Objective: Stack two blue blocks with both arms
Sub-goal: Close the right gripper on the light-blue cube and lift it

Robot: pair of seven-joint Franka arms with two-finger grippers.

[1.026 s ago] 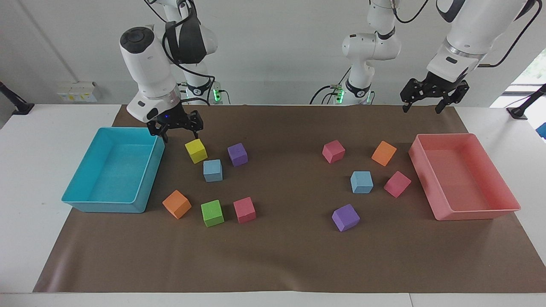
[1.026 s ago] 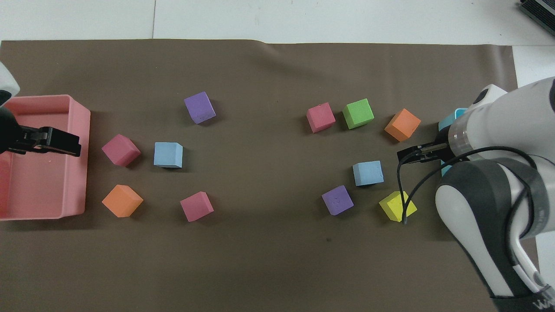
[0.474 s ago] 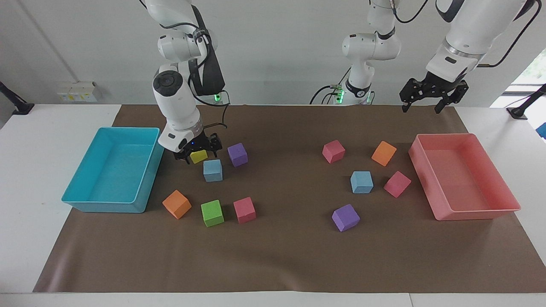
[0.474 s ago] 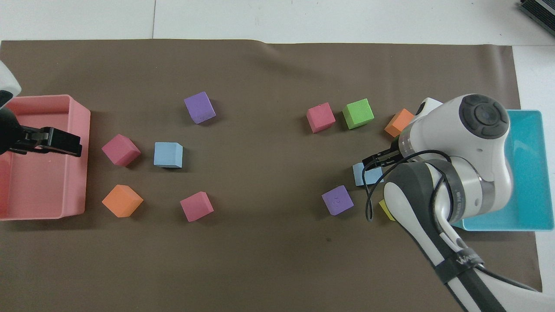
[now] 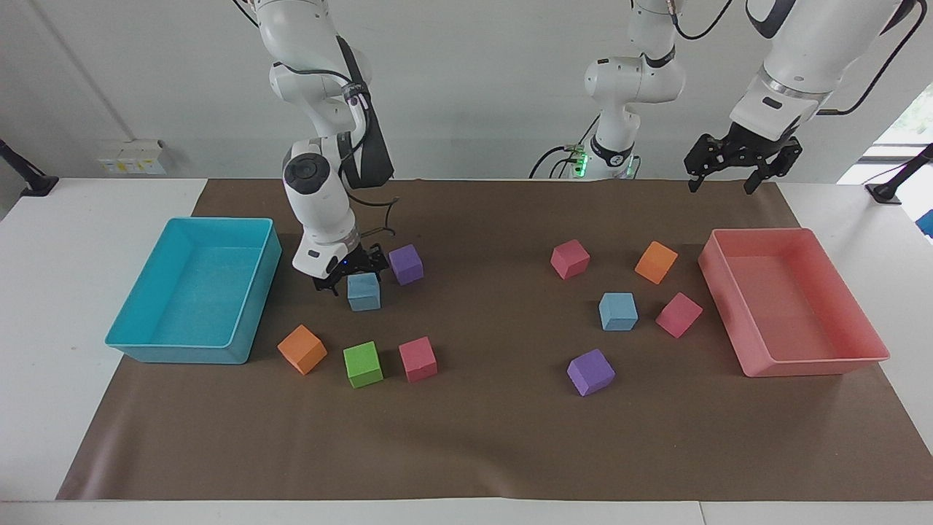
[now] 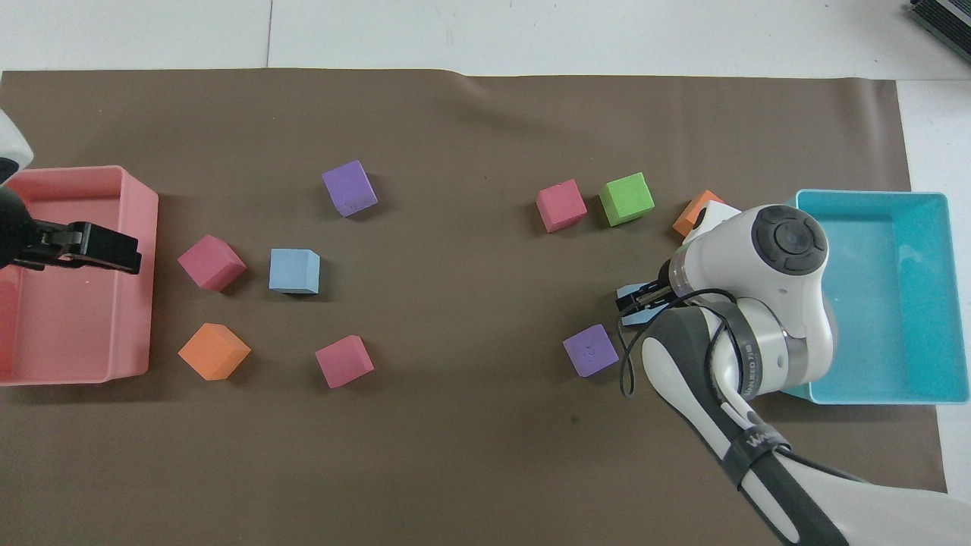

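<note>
- The nearer-to-the-right-arm light sky-blue foam cube (image 5: 363, 292) is matte, with soft edges; it sits flat on the brown paper mat (image 5: 481, 437), just beside the turquoise plastic tray (image 5: 146, 350), toward the right arm's end of the table.
- The second light sky-blue foam cube (image 5: 618, 311) looks the same; it lies well apart from the turquoise tray, near the pink plastic tray (image 5: 809, 364).
- The right gripper (image 5: 348, 268) is low over the first blue cube, fingers spread wide, nothing held yet.
- The left gripper (image 5: 742, 162) waits in the air, over the edge of the mat near the pink tray, fingers wide open and empty.
- Risk, in my judgement: the purple foam cube (image 5: 406, 264) is just beside the blue cube, and a yellow cube seems hidden under the right wrist; a descending finger could hit one of them and push the blue cube away.
- The foam is soft, so a hard or off-centre grip may squeeze or tilt the cube, and then the stack would sit crooked.
</note>
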